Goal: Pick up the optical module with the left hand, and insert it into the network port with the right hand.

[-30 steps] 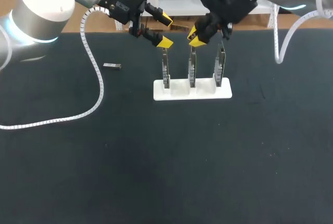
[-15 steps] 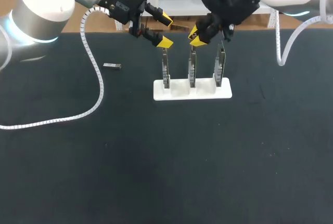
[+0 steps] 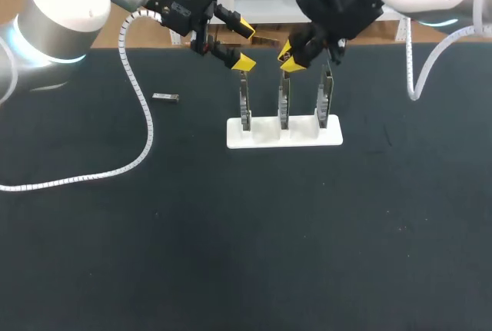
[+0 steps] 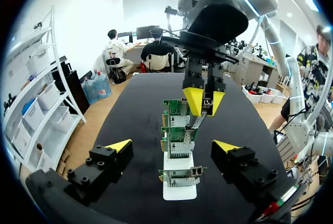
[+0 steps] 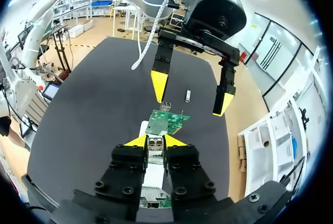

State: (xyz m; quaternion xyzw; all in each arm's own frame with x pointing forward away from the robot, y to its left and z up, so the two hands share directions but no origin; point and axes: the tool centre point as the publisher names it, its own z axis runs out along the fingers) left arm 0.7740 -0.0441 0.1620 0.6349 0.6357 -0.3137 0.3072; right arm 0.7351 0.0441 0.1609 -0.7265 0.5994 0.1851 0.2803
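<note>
Optical module: a slim metal piece pinched between the closed fingers of the right gripper. It hangs slanted just above the middle network card, one of three standing upright in a white stand. Left gripper hovers just beside it over the end card, fingers spread wide, nothing in them. A second small metal piece lies on the dark mat, well apart from the stand. Step in hand looks like the insertion. To do it well: square the slanted module to the port opening first, close in slowly, push straight along the port, put no sideways load on the card. The left arm is best kept out of the path.
</note>
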